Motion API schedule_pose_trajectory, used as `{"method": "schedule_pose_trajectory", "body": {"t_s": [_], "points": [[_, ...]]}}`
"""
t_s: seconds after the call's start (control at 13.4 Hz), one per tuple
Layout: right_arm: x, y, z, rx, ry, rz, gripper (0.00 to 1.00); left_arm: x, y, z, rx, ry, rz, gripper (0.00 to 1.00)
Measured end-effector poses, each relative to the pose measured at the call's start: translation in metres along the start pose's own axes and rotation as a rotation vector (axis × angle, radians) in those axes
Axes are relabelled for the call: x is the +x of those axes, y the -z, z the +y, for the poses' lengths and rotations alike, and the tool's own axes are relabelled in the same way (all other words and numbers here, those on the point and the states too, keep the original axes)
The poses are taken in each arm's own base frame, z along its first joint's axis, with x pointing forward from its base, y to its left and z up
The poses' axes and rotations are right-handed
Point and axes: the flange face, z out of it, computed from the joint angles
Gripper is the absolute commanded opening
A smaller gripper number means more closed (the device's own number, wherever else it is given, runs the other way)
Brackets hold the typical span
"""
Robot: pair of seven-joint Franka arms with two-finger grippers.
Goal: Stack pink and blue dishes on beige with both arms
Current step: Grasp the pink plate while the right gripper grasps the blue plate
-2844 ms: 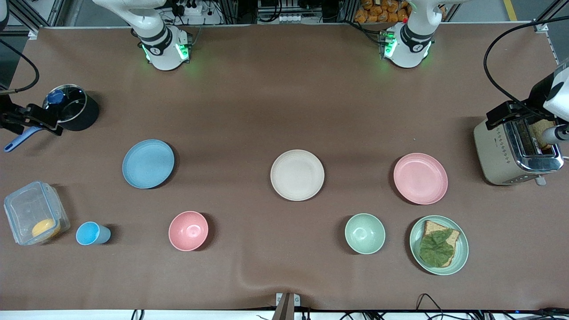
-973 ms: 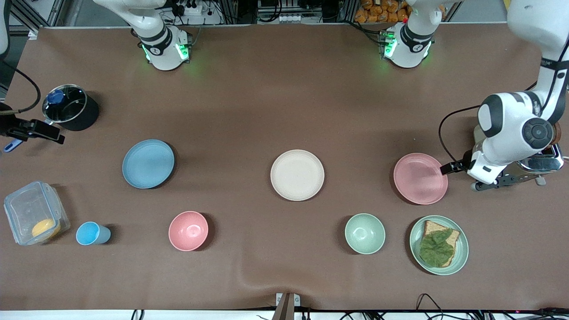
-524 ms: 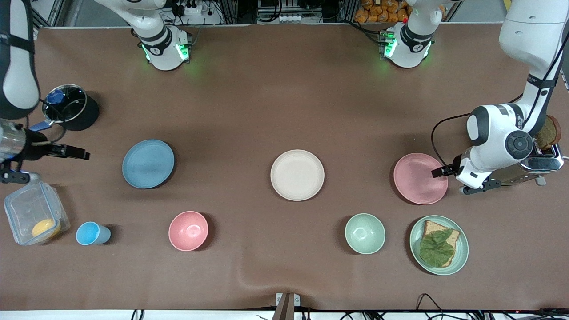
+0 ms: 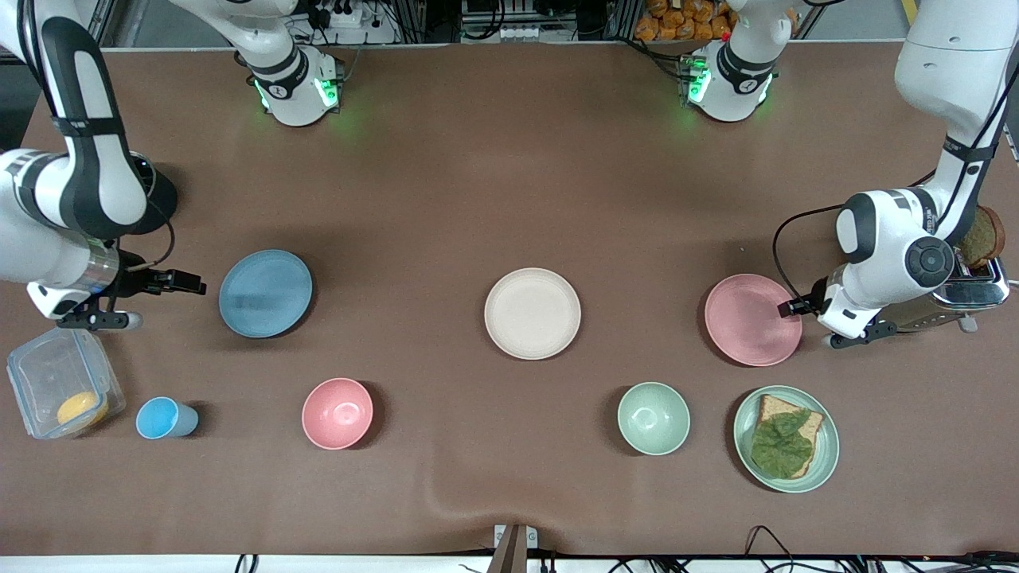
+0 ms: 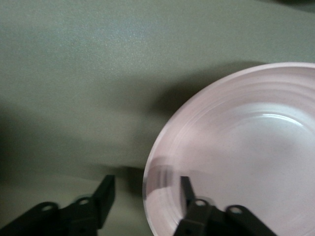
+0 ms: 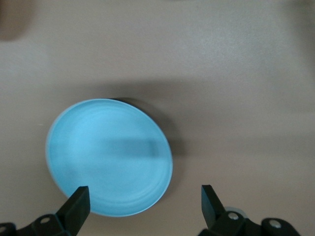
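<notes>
The light blue plate [image 4: 265, 293] lies toward the right arm's end of the table, the beige plate [image 4: 532, 313] in the middle, the pink plate [image 4: 752, 319] toward the left arm's end. My right gripper [image 4: 188, 282] hovers open over the table just beside the blue plate. In the right wrist view the blue plate [image 6: 108, 157] lies ahead of the open right gripper [image 6: 143, 201]. My left gripper [image 4: 790, 308] is open at the pink plate's rim. In the left wrist view the left gripper [image 5: 146, 194] straddles the rim of the pink plate [image 5: 246, 147], one finger over the plate, one outside.
A pink bowl [image 4: 337, 413], a blue cup [image 4: 163, 419] and a clear box [image 4: 64, 390] stand nearer the camera than the blue plate. A green bowl [image 4: 653, 418] and a green plate [image 4: 830, 446] with toast lie near the pink plate. A toaster [image 4: 967, 290] and a black pot [image 4: 158, 200] stand at the table's ends.
The right arm has swung in from the table's end, bringing its gripper close to the blue plate. The left gripper came from the toaster to the pink plate's rim and has barely shifted since.
</notes>
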Motion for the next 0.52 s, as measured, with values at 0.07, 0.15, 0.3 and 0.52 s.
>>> {"method": "schedule_pose_trajectory", "body": {"t_s": [0.07,0.15,0.3,0.52], "points": [[0.000,-0.014,0.013,0.022,0.022,0.001,1.00,0.000,-0.001,0.000,0.000,0.000,-0.001,0.36],[-0.001,-0.028,0.028,0.048,0.043,0.003,1.00,0.000,-0.001,0.000,0.000,0.007,-0.001,0.30],[-0.002,-0.059,0.052,0.072,0.075,-0.002,1.00,0.000,-0.002,0.001,0.000,0.023,-0.002,0.13],[-0.001,-0.094,0.056,0.086,0.095,-0.037,1.00,0.001,0.000,0.003,-0.002,0.037,0.002,0.00]]}}
